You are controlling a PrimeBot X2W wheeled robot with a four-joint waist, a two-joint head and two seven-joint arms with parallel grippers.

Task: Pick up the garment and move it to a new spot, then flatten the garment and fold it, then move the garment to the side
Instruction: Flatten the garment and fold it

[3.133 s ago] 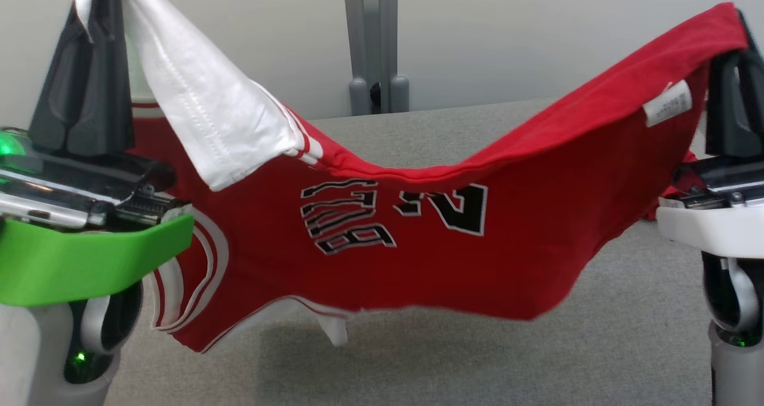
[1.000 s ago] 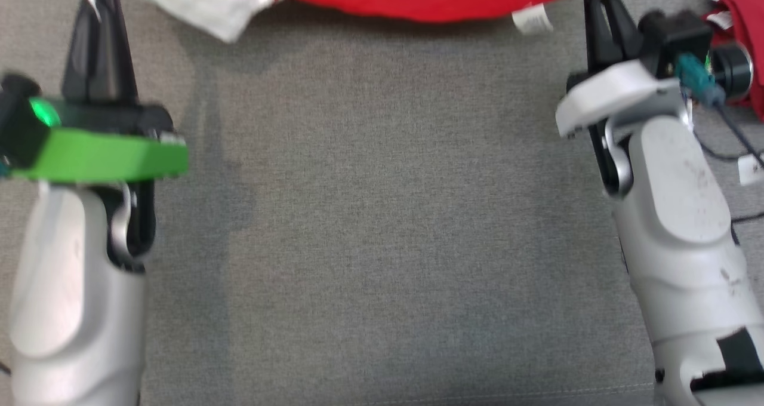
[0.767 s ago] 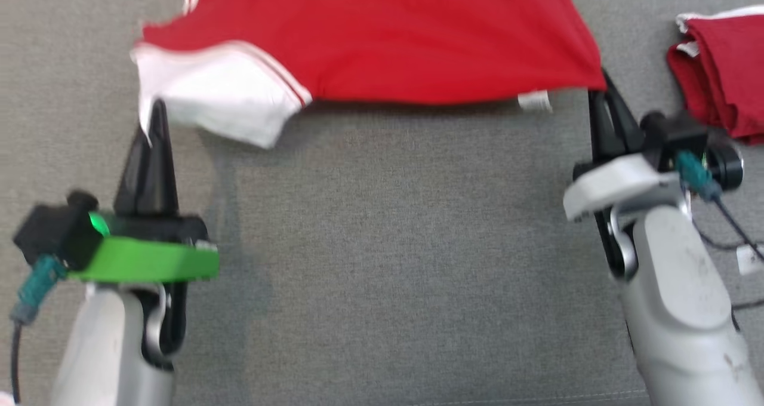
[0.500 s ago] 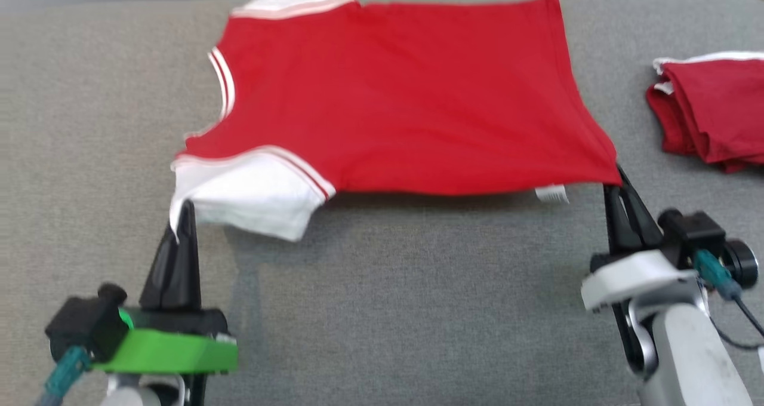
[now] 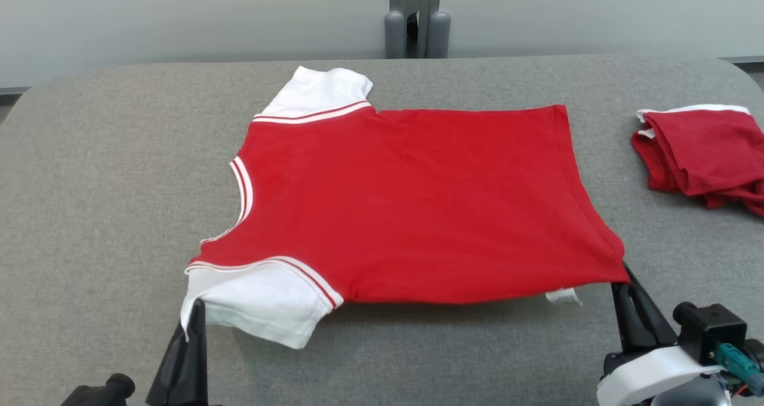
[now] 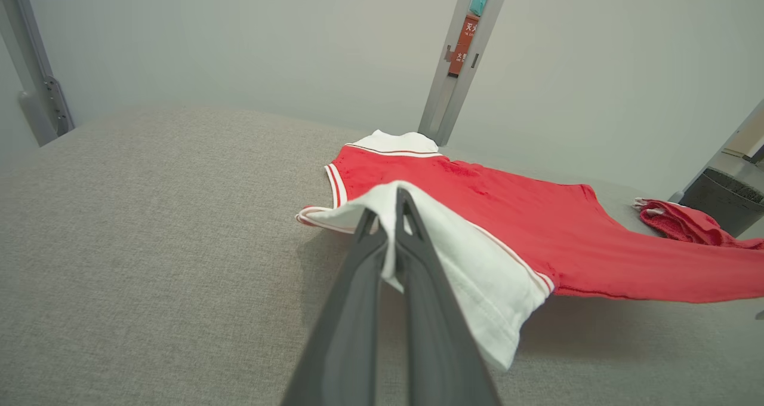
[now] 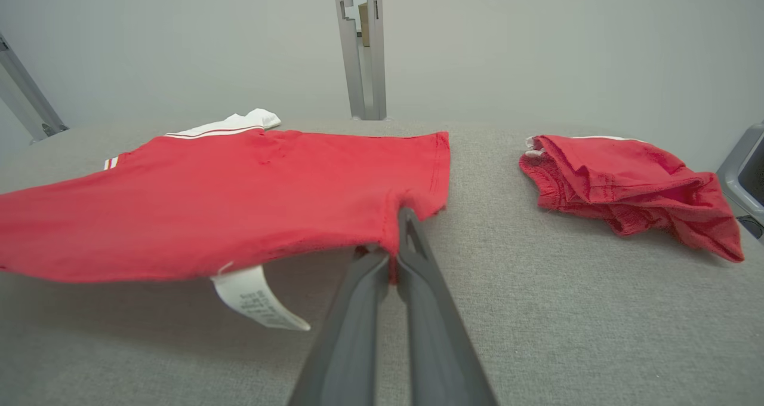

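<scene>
The garment (image 5: 412, 203) is a red T-shirt with white sleeves, spread back-up across the grey table (image 5: 89, 185), neck to the left and hem to the right. Its far part rests on the cloth; the near edge hangs lifted off it. My left gripper (image 5: 196, 307) is shut on the near white sleeve's corner (image 6: 391, 215). My right gripper (image 5: 624, 270) is shut on the near hem corner (image 7: 399, 227). A white care label (image 7: 253, 298) dangles under the near edge.
A second red garment (image 5: 698, 152) lies crumpled at the table's right side, also seen in the right wrist view (image 7: 627, 182). A grey post (image 5: 416, 18) stands behind the table's far edge. Bare grey cloth lies left of the shirt and in front of it.
The shirt hung in the air between both raised grippers. Both grippers have since come down and back towards me, laying the shirt out on the table. The head camera tilted meanwhile.
</scene>
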